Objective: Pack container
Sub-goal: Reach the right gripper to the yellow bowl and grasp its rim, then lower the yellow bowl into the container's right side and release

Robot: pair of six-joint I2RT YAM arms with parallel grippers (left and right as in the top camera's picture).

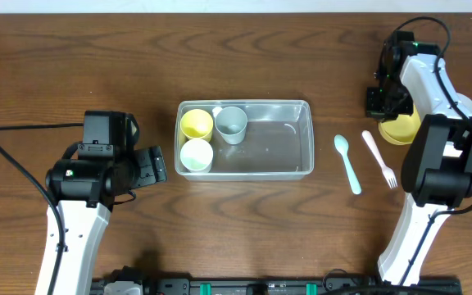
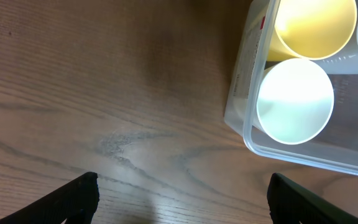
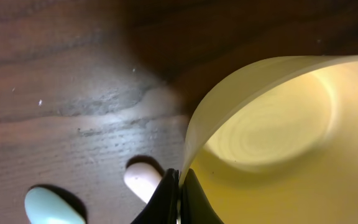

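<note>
**Right hand** (image 3: pixel 179 186): closed, pinching the thin rim of the yellow bowl (image 3: pixel 278 137); the wall passes between the two tips. The bowl sits on the right side of the counter (image 1: pixel 56 65), well apart from the container.

**Step in hand (judged):** carry the bowl across to the container. A pinch on so thin a wall may let the bowl swing or slip. Lift it straight up until clear, keep it level, travel slowly, and set it flat before letting go.

**Container** (image 1: pixel 244 102): clear tub at the centre of the counter, long side running left to right.
- Left end holds a yellow cup (image 1: pixel 196 124), a white cup (image 1: pixel 196 155) and a grey cup (image 1: pixel 231 124), all mouth-up.
- Right half is bare, the likely berth for the bowl.

**In the way:** a pale blue spoon (image 1: pixel 347 164) and a pink fork (image 1: pixel 380 160) lie on the counter between bowl and container. Pass above them.

**Left hand** (image 2: pixel 185 202): open and empty, over bare counter just left of the container, out of the path.
</note>
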